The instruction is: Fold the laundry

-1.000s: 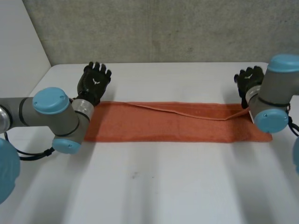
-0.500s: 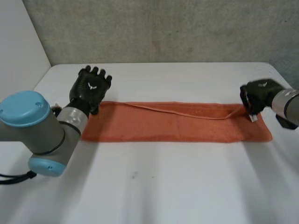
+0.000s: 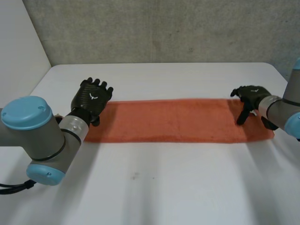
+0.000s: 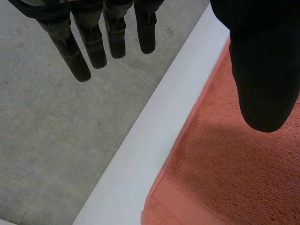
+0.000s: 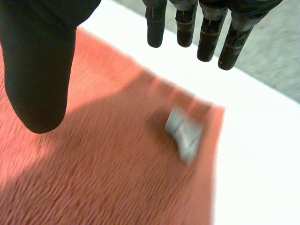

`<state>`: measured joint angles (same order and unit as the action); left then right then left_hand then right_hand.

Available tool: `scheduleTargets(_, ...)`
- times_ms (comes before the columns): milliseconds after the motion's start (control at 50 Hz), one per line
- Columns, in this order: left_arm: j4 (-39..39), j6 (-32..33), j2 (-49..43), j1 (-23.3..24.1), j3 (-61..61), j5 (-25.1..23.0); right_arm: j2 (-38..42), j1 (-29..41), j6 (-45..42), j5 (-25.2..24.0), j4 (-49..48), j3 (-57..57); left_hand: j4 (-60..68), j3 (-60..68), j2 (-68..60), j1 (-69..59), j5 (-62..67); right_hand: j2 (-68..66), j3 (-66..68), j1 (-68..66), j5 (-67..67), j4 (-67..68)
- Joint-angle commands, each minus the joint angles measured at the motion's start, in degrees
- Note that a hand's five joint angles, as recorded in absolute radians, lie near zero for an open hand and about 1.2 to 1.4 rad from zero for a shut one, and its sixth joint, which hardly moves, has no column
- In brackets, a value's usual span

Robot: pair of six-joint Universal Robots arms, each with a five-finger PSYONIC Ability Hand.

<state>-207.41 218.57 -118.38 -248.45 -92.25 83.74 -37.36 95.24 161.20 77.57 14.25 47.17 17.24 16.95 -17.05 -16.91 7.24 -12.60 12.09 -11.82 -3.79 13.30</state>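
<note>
Orange towel [image 3: 173, 119] lies flat in one long strip across the white table [image 3: 178, 187], reaching from one hand to the other. The left hand [image 3: 91, 98] sits at the towel's far corner on that arm's side, with the strip running away from its thumb side. In the left wrist view its fingers [image 4: 110, 37] hang straight and slightly apart, well clear of the thumb [image 4: 262, 70], and they grip nothing. The towel's hemmed edge [image 4: 234, 178] lies under the thumb, and grey concrete shows under the fingers. The right hand [image 3: 251, 96] is over the opposite end of the strip, just inside the far corner. In the right wrist view its fingers [image 5: 206, 33] are straight and spread, and its thumb [image 5: 42, 70] stands well apart from them, so it holds nothing either. A small pale tag [image 5: 185, 131] lies on the cloth [image 5: 93, 178] below the fingertips, near the towel's corner. Whether the right palm touches the cloth cannot be told.
</note>
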Motion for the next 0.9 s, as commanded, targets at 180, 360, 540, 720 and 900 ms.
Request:
scheduleTargets(180,-0.10,-0.08,0.60,-0.37,-1.35,0.02,-13.25,-5.31,-9.57,-1.45,-3.09,23.21,2.73,3.02,-2.92,-3.06,2.73,-15.60,16.11,-16.38,-14.41,14.90)
scheduleTargets(360,-0.10,-0.08,0.69,-0.46,-1.53,0.02,-14.05,-9.72,-12.13,-5.24,-6.43,30.08,2.73,3.02,-2.92,-3.06,2.73,-23.22,23.72,-24.00,-22.03,22.52)
scheduleTargets(540,-0.10,-0.08,0.61,-0.20,-1.62,0.11,-13.88,-11.21,-12.40,-5.50,-9.50,31.76,2.73,3.02,-2.92,-3.06,2.73,-36.65,37.15,-37.43,-35.46,35.95)
scheduleTargets(720,-0.01,-0.08,0.69,0.16,-1.70,1.16,-13.44,-11.91,-12.40,-4.98,-11.70,30.44,2.39,2.69,-2.58,-2.73,2.39,-67.40,67.91,-68.18,-66.21,66.70)
scheduleTargets(900,-0.10,-0.16,1.57,0.07,-2.41,1.16,-13.96,-19.56,-23.82,6.98,-13.02,22.36,2.22,2.52,-2.41,-2.56,2.22,-67.40,67.91,-68.18,-66.21,66.70)
